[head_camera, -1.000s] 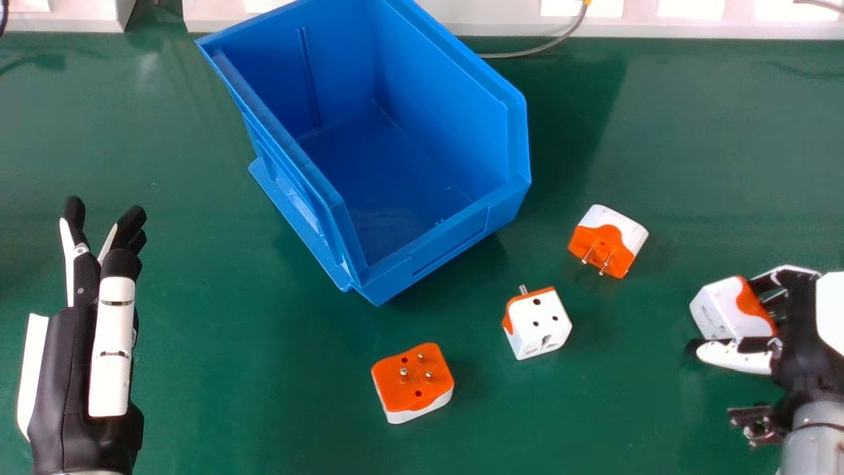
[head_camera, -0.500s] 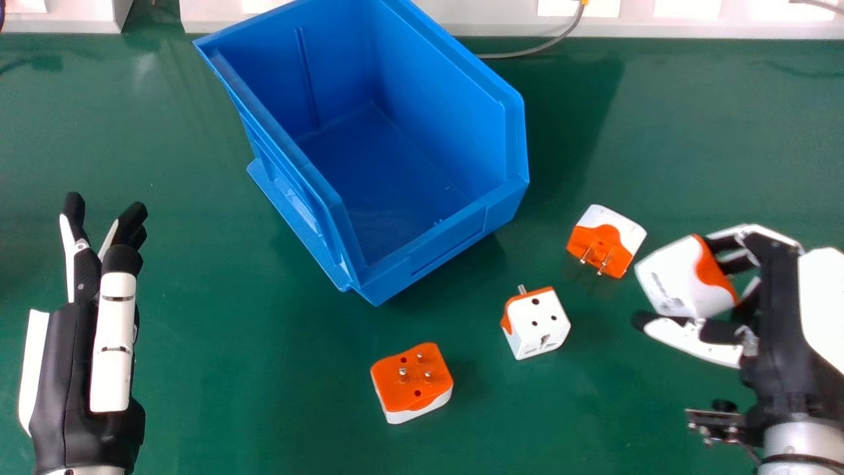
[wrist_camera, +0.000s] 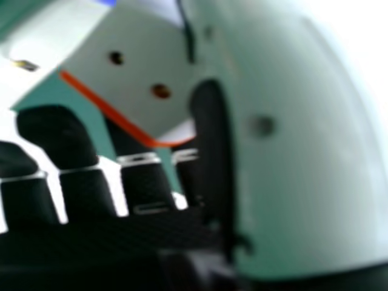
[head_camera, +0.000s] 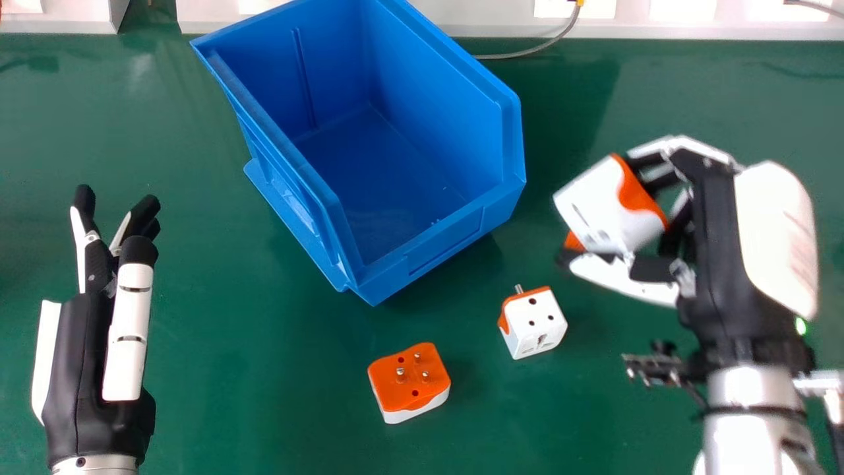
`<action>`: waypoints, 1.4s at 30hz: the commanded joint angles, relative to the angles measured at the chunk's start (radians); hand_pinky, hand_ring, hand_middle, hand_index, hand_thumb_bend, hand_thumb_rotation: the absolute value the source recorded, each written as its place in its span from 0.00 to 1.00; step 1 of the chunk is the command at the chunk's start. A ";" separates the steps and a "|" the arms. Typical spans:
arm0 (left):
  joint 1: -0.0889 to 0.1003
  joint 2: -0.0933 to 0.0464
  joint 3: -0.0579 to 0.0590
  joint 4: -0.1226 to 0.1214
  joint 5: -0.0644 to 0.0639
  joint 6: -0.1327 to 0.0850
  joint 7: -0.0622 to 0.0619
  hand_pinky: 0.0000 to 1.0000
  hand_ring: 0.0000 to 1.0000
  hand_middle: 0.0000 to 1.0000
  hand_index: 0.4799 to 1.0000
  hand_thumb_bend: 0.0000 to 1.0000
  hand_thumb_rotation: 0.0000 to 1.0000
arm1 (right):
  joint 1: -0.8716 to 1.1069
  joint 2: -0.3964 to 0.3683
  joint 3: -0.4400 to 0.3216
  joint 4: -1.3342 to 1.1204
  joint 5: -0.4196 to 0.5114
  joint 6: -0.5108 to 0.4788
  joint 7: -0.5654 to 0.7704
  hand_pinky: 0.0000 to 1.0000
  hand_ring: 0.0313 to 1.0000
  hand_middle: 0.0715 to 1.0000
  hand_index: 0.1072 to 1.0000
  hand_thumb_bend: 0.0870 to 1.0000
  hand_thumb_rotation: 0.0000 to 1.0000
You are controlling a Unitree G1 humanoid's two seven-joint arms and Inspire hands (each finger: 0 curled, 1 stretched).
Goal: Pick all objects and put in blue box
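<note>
My right hand point(head_camera: 709, 218) is curled round a white-and-orange adapter point(head_camera: 610, 208), held above the table to the right of the blue box point(head_camera: 440, 245). In the right hand view, my right hand point(wrist_camera: 60, 136) has its thumb and fingers around the adapter point(wrist_camera: 136, 73), whose white face has dark holes. Behind the held adapter, a bit of another orange adapter point(head_camera: 573, 243) peeks out. A white adapter with orange edge point(head_camera: 535, 324) and an orange-topped adapter with pins point(head_camera: 409, 379) lie in front of the box. At the left, my left hand point(head_camera: 99, 330) has straight, relaxed fingers.
The green table point(head_camera: 231, 396) stretches around the box. A pale ledge point(head_camera: 488, 18) runs along its far edge, and a grey cable point(head_camera: 527, 51) lies near it behind the box.
My right hand has moved left and away from the robot with its adapter, now covering most of the adapter lying there. The left hand has shifted slightly right.
</note>
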 commanded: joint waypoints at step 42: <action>0.060 -0.015 0.000 -0.066 0.022 -0.024 0.021 0.95 0.94 0.92 0.88 0.40 0.91 | -1.113 0.214 0.185 1.272 0.080 -0.072 -0.033 0.29 0.36 0.44 0.46 0.46 0.00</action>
